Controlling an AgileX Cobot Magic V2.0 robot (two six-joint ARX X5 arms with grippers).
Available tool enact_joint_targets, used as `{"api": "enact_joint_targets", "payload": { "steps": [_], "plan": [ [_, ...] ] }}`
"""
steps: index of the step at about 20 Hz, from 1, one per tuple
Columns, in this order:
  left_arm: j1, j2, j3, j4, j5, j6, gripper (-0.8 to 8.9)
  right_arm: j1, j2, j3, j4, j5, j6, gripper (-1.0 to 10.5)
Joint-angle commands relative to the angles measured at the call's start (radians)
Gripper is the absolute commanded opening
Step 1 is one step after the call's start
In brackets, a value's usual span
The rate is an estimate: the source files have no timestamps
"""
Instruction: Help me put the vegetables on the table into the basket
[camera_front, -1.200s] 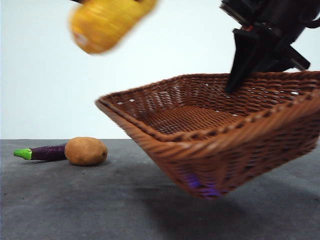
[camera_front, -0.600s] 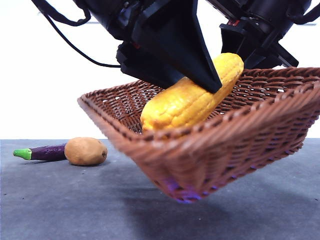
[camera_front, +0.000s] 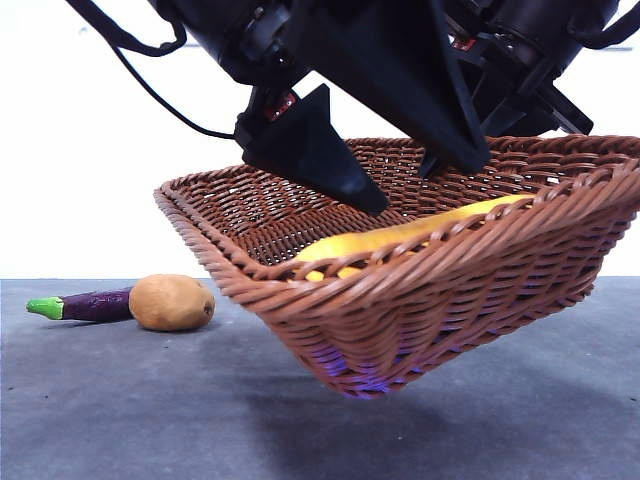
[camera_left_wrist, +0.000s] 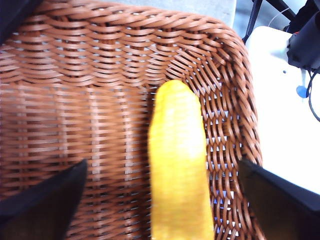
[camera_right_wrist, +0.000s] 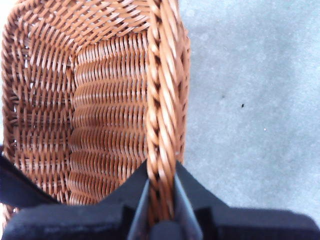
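Note:
The brown wicker basket (camera_front: 430, 300) hangs tilted above the table (camera_front: 120, 410), one corner low. My right gripper (camera_right_wrist: 161, 187) is shut on its braided rim (camera_right_wrist: 161, 100) and shows at the upper right of the front view (camera_front: 520, 95). The yellow vegetable (camera_front: 400, 238) lies flat inside the basket (camera_left_wrist: 75, 100), seen as a long yellow body (camera_left_wrist: 177, 165) in the left wrist view. My left gripper (camera_front: 422, 187) hovers just above it, open, its jaws wide apart on either side (camera_left_wrist: 161, 164). On the table at the left lie the tan potato (camera_front: 172, 302) and the purple eggplant (camera_front: 90, 305), touching.
Grey table (camera_right_wrist: 250, 100) stretches beneath and beside the raised basket. A white surface with cables (camera_left_wrist: 280, 110) lies beyond the basket's side in the left wrist view. Both arms crowd the space above the basket.
The left gripper carried the yellow vegetable down into the basket, then opened and let it go. It now lies flat on the basket floor. The basket shifted slightly.

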Motion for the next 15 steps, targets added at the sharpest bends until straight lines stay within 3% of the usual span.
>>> {"api": "enact_joint_targets", "payload": {
  "steps": [1, 5, 8, 11, 13, 15],
  "plan": [
    [0.002, -0.004, 0.002, 0.006, 0.003, -0.003, 5.07, 0.002, 0.0, -0.005, 0.019, 0.0, 0.014, -0.1],
    [0.043, -0.07, 0.053, -0.06, -0.029, -0.035, 5.07, -0.011, 0.0, -0.005, 0.022, 0.039, 0.007, -0.1],
    [0.117, -0.125, 0.163, -0.181, -0.178, -0.15, 5.07, -0.04, 0.0, -0.004, 0.032, 0.038, 0.007, -0.1],
    [0.223, -0.139, 0.293, -0.315, -0.319, -0.221, 5.03, -0.084, 0.0, -0.004, 0.044, 0.038, 0.005, -0.1],
    [0.318, -0.139, 0.346, -0.352, -0.336, -0.238, 5.03, -0.119, 0.0, -0.003, 0.043, 0.037, -0.01, -0.1],
    [0.438, -0.137, 0.359, -0.348, -0.342, -0.324, 5.02, -0.16, -0.001, -0.003, 0.043, 0.033, -0.021, -0.1]
  ]
}}
